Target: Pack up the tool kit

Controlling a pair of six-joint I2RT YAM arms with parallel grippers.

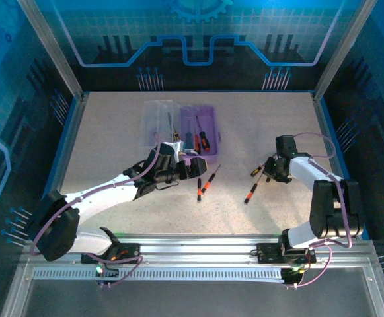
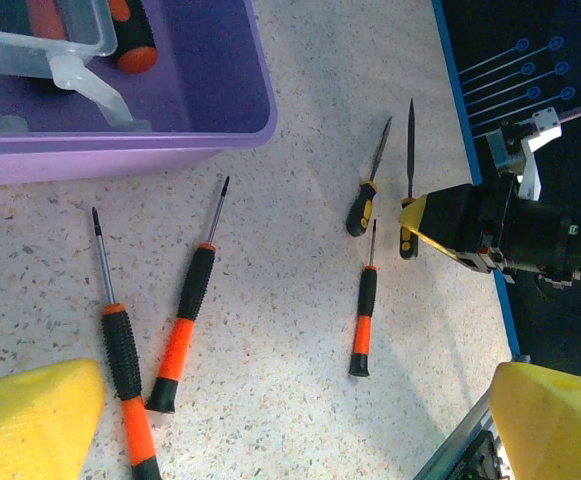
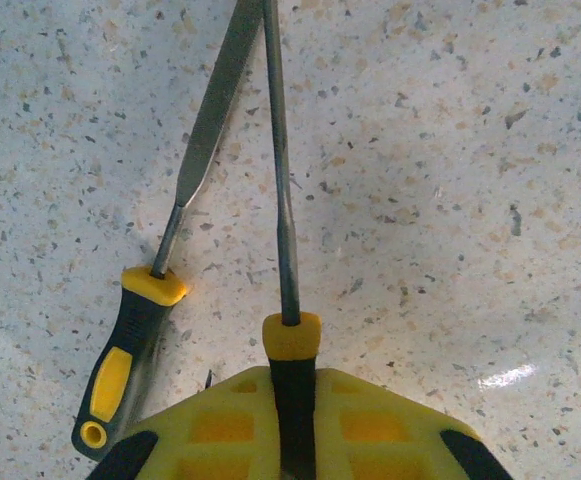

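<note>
Right gripper [image 3: 292,405]: yellow pads closed on the black handle of a yellow-collared screwdriver [image 3: 282,200], its shaft pointing away over the speckled table [image 3: 470,200]; bare surface lies to the right of the shaft. A second yellow-and-black screwdriver [image 3: 130,340] lies just beside it on the left; its blade converges on the held shaft at the tip, and contact cannot be told. The table's blue edge rail [image 1: 324,139] runs near this arm.

Left gripper [image 2: 290,430]: fingers [image 2: 30,420] spread wide with nothing between them, above two orange-and-black screwdrivers [image 2: 185,320] lying side by side, apart; a third orange-handled screwdriver [image 2: 363,320] lies nearer the yellow pair.

Just beyond stands the purple case [image 2: 120,150], open, with its clear lid [image 1: 158,119] folded back; several packed screwdrivers [image 1: 203,140] lie inside.
</note>
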